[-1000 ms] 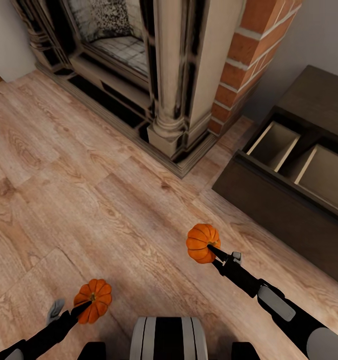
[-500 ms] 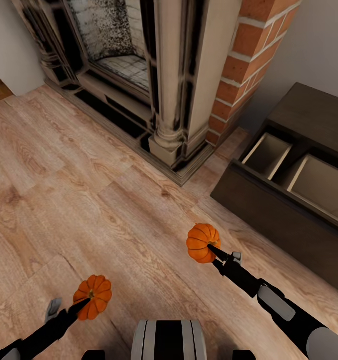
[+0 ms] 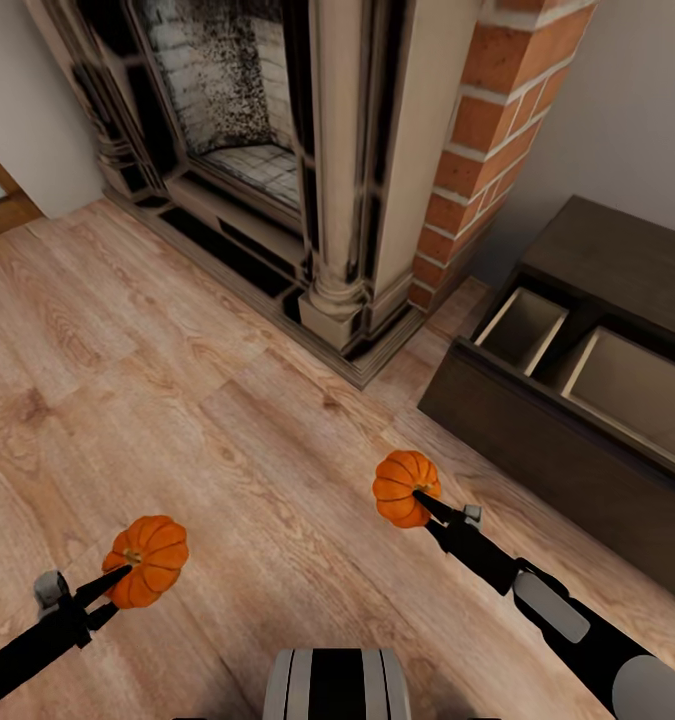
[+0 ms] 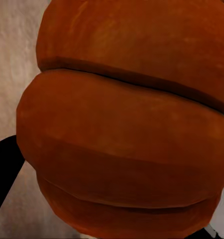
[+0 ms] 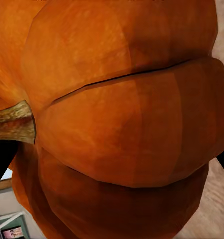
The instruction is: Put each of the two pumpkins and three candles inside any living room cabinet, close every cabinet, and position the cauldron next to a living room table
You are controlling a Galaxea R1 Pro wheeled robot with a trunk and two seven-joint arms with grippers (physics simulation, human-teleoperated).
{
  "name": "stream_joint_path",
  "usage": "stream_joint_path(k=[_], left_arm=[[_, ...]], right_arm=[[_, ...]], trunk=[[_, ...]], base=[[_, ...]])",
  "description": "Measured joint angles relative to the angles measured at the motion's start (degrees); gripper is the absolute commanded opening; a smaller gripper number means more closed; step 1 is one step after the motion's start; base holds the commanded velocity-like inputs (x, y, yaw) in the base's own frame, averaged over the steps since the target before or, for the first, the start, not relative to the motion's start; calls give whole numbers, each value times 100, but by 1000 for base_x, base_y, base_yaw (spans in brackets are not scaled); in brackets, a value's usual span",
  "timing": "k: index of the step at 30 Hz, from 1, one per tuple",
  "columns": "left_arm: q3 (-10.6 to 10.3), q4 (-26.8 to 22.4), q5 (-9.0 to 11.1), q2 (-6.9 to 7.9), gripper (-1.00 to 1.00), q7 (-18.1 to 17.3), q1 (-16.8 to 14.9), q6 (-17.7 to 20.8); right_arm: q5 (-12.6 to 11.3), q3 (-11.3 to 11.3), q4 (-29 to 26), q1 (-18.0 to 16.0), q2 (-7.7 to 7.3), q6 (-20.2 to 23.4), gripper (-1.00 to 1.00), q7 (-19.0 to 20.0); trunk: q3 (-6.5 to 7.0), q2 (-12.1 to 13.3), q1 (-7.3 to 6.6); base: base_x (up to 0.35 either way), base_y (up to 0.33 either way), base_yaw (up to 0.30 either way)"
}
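**Orange pumpkins in both hands, open cabinet drawer ahead**

Orange and ribbed, one pumpkin (image 3: pixel 406 488) sits clamped in the right hand (image 3: pixel 424 497), held in the air above the wood floor (image 3: pixel 227 420). The other pumpkin (image 3: pixel 147 560) is clamped in the left hand (image 3: pixel 120 572), lower and nearer the robot's own body. Up close, the left pumpkin (image 4: pixel 127 124) and the right pumpkin (image 5: pixel 122 119) press right against each wrist camera, a brown stem (image 5: pixel 12 122) showing on the right one.

The cabinet (image 3: pixel 577 440) stands ahead to the right, beside the brick fireplace (image 3: pixel 377 180), with its drawer (image 3: pixel 617 385) pulled out and two pale compartments showing. The right pumpkin hangs near the drawer's dark front but not yet over it; the left one is well apart from it.

The step in hand looks like carrying both pumpkins to that drawer. To do it well, I would bring the base closer and square to the front, lift the right hand clear of the drawer's edge, lower the pumpkin into a compartment before letting go, then follow with the left. Dropping from height risks a bounce out.
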Motion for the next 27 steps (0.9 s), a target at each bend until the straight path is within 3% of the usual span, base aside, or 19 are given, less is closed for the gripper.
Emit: stream_joint_path(k=[9,20,27], left_arm=[[-26,-8,60,22,-100,-22,-6,232],[-25,-81,68,32,-100,-26,-15,342],[-18,-198,55,39,-100,-25,-15,490]], right_arm=[[-5,34,-2,0,17,-126,-100,-863],[-10,32,-4,0,33,-132,-100,-879],[-34,20,-5,8,17,-125,-100,-678]], trunk=[[199,12,-23],[470,27,-52],[685,36,-70]], base=[[0,0,0],[0,0,-22],[0,0,-66]])
